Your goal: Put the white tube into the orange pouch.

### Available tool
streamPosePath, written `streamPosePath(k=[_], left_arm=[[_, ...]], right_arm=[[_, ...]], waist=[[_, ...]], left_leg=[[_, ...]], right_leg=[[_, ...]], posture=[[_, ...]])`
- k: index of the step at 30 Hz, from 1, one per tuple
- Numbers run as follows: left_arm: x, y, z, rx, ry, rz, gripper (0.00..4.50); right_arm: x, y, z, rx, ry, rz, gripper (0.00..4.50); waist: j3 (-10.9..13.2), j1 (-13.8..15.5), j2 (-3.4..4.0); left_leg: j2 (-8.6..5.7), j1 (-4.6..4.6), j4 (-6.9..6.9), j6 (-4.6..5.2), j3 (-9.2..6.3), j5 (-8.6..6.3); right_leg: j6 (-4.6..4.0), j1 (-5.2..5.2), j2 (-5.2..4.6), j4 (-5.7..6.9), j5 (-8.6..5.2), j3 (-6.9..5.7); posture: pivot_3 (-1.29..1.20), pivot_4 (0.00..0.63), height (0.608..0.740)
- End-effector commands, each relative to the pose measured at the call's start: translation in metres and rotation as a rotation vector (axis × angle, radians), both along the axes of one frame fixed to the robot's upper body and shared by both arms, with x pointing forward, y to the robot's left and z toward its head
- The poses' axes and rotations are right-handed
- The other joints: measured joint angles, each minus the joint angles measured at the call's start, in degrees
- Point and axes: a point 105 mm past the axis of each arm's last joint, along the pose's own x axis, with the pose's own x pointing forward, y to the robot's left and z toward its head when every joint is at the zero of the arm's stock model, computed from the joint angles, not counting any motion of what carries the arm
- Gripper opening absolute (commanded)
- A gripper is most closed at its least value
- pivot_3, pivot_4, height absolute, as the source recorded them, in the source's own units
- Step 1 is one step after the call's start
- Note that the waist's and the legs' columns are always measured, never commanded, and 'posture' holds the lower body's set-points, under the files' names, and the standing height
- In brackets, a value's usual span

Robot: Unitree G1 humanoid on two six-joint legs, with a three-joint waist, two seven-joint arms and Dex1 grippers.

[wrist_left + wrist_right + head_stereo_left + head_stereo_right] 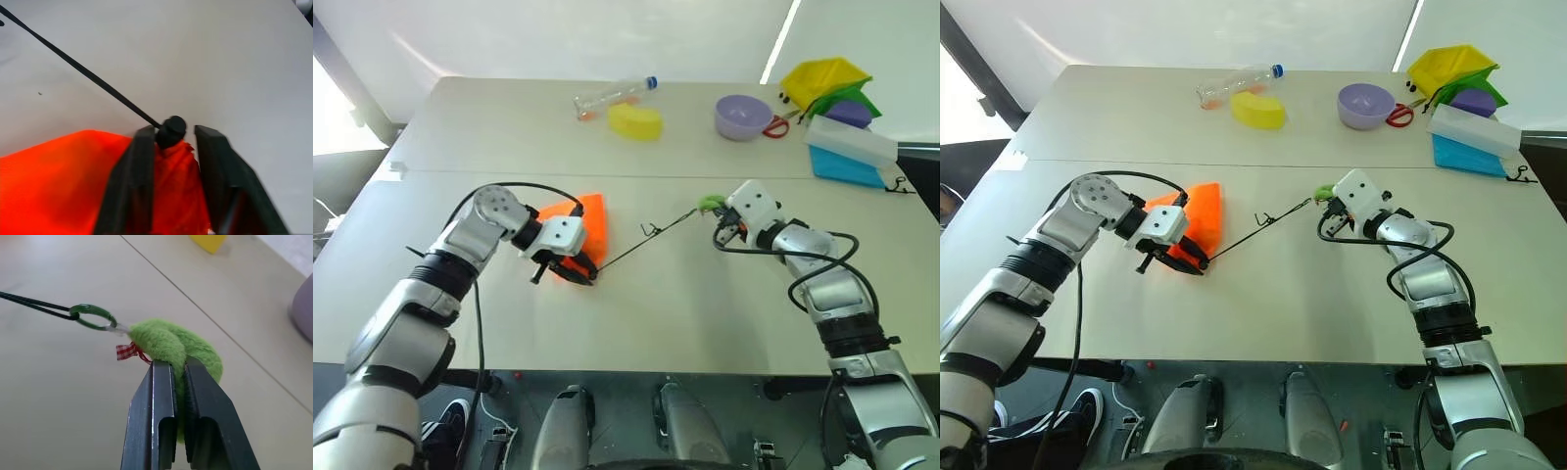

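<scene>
Partly hidden orange pouch (590,227)

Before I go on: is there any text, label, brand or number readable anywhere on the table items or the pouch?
None can be read.
clear bottle: no legible label.
orange pouch: plain fabric, no print showing.
white and blue box: no lettering can be made out.
green plush charm: a red checked tag, no words on it.

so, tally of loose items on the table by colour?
Orange: 1, orange pouch
Green: 2, plush charm, bin
Yellow: 2, sponge, bin
Purple: 2, bowl, purple item
Clear: 1, bottle
Blue: 1, box
Red: 1, scissors
Total: 10
</scene>
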Motion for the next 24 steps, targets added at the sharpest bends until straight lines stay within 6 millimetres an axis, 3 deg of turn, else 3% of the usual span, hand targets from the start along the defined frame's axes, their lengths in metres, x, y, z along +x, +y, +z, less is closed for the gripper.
streamPosePath(k=[1,4,6,10,14,16,19,22,24], left_arm=[[0.003,-0.006,0.023,-0.164,0.044,0.057,3.15],[-0.003,-0.008,0.043,-0.312,0.127,0.084,4.50],[0.000,-0.007,0.058,-0.419,0.122,0.139,4.50],[0.002,0.004,0.070,-0.504,0.056,0.228,4.50],[0.013,0.021,0.080,-0.576,-0.057,0.366,4.50],[0.026,0.040,0.082,-0.614,-0.119,0.516,4.50],[0.033,0.063,0.080,-0.643,-0.169,0.667,4.50],[0.037,0.107,0.066,-0.679,-0.252,0.917,4.50],[0.032,0.134,0.049,-0.686,-0.257,1.068,4.50]], right_arm=[[-0.012,0.005,0.013,0.054,0.008,0.065,1.90],[-0.031,0.013,0.007,0.078,0.081,0.154,3.51],[-0.052,0.019,0.005,0.091,0.149,0.247,4.46],[-0.073,0.013,0.011,0.063,0.178,0.312,4.46],[-0.072,0.004,0.026,0.087,0.121,0.297,4.46],[-0.072,0.004,0.036,0.122,0.066,0.302,4.46],[-0.081,0.011,0.033,0.172,0.070,0.340,4.46],[-0.103,0.027,0.012,0.213,0.102,0.387,4.46],[-0.106,0.032,0.010,0.250,0.094,0.379,4.46]], waist=[[0.00,-0.04,0.00],[0.00,-0.09,0.00],[0.00,-0.10,0.00],[0.00,-0.21,0.00],[-0.01,-0.15,-0.01],[-0.01,-0.14,-0.01],[-0.01,-0.23,-0.01],[-0.03,-0.08,-0.02],[-0.03,-0.28,-0.01]], left_leg=[[0.02,0.00,0.00,0.00,-0.02,0.00],[0.04,-0.02,0.00,0.00,-0.09,0.00],[0.04,-0.01,-0.01,0.00,-0.10,0.00],[0.03,0.10,0.00,0.00,-0.07,0.00],[0.04,0.47,0.01,-0.02,-0.06,0.01],[0.03,0.63,0.01,-0.02,-0.05,0.01],[0.04,0.69,0.00,-0.03,-0.05,0.02],[0.07,0.74,-0.09,-0.02,-0.06,0.02],[0.08,0.72,-0.17,-0.03,-0.04,0.01]], right_leg=[[0.00,0.00,0.01,0.01,0.00,-0.01],[0.01,-0.01,0.04,0.02,0.00,-0.05],[0.01,-0.01,0.03,0.05,0.00,-0.05],[0.01,0.04,0.02,0.07,0.00,-0.03],[-0.22,0.36,0.02,0.06,-0.10,-0.02],[-0.27,0.49,0.02,0.06,-0.09,0.00],[-0.30,0.52,0.04,0.06,-0.05,0.02],[-0.14,0.53,0.05,0.07,0.01,0.01],[-0.06,0.49,0.02,0.06,0.03,0.00]], posture=[[0.00,0.150,0.740],[0.00,0.150,0.740],[0.00,0.150,0.740],[0.00,0.150,0.740],[0.00,0.150,0.740],[0.00,0.150,0.740],[0.00,0.150,0.740],[0.00,0.150,0.740],[0.00,0.150,0.740]])
